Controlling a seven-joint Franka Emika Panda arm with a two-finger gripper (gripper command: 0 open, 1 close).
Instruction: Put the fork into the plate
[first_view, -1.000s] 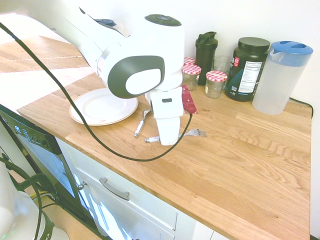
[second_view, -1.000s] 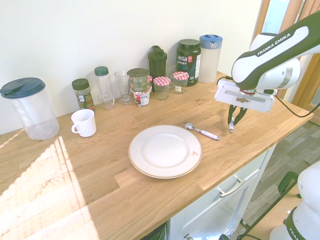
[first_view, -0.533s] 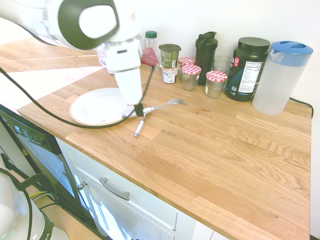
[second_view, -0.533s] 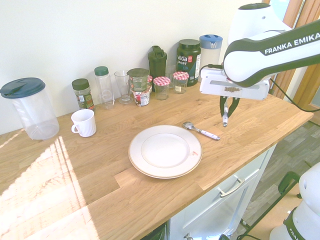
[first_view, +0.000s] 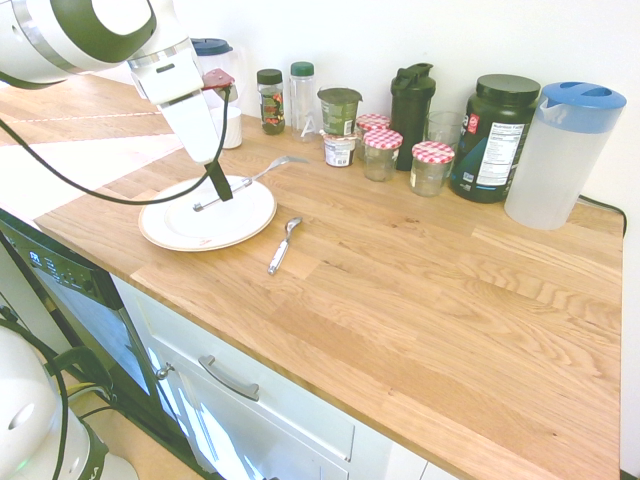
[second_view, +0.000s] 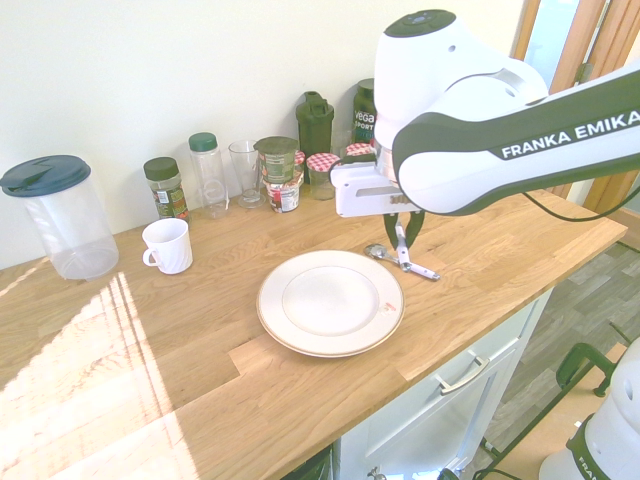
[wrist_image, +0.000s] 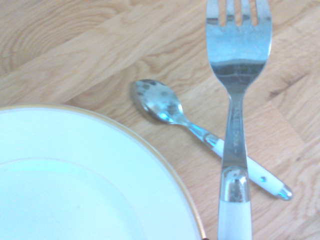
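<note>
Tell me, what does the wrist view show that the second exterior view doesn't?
Only the wrist view shows the fork's tines close up, crossing above the spoon. Only the second exterior view shows the white arm, its gripper, the mug and the row of jars and bottles by the wall. Both show the plate, the spoon and the wooden counter.

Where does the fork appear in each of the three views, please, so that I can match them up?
First exterior view: the fork hangs from the claw above the plate, upper left.
Second exterior view: a short white-and-metal piece below the arm, right of the plate.
Wrist view: large at right, tines at the top.
Shared landmark: the spoon beside the plate.
</note>
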